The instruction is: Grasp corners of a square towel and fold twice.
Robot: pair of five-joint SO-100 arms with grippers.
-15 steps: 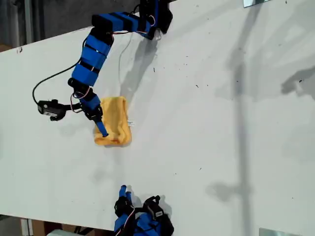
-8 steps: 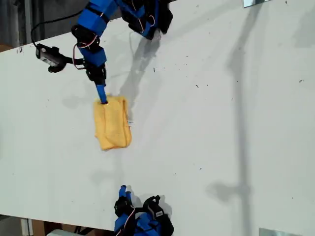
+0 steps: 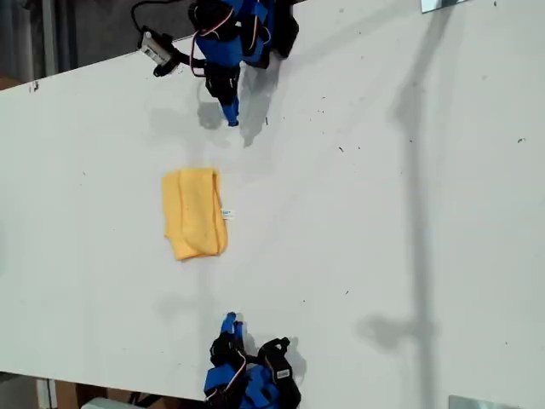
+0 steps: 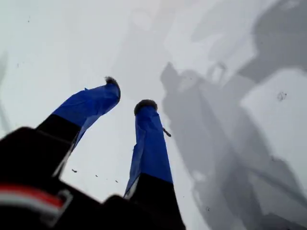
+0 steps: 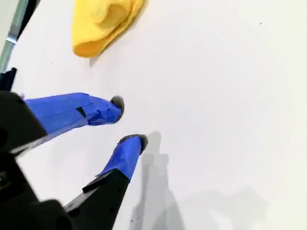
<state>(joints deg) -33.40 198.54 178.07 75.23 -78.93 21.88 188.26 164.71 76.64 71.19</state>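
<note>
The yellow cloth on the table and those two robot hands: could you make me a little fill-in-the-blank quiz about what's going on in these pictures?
1. The towel lies on the white table, and its colour is ____.
2. The number of hands touching the towel is ____.
3. The jaws of my first hand close on ____.
4. In the second wrist view, my second hand has its jaws ____.

Missing words: yellow; zero; nothing; open

You see my second gripper (image 5: 129,120) with its blue fingers (image 5: 72,112) slightly parted and nothing between them, over the white table (image 5: 230,96). The folded yellow towel (image 5: 103,24) lies well ahead of the tips.
</note>
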